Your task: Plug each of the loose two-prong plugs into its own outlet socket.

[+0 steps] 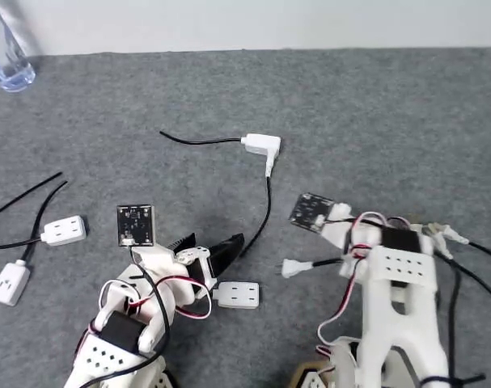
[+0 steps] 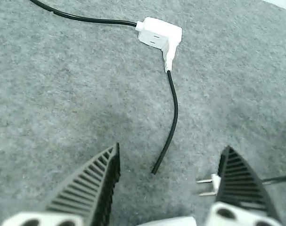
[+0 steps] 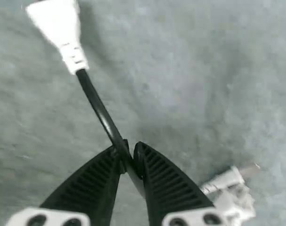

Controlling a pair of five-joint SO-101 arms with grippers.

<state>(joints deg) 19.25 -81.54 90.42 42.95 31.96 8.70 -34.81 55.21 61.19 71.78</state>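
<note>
Grey felt (image 1: pixel 374 105): right tool (image 3: pixel 128 149) grips cord (image 3: pixel 96 107) behind plug (image 3: pixel 53 21); left tool (image 2: pixel 171 150) gapes.

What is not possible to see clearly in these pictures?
1. Right wrist view: the white plug on the black cord held by the right claw is blurred and cut off by the edge; its prongs cannot be made out.
2. Left wrist view: a finger of the left claw hides the body of the two-prong plug.
3. Left wrist view: the outlet socket at the bottom is cut off by the edge; its slots are hidden.
</note>
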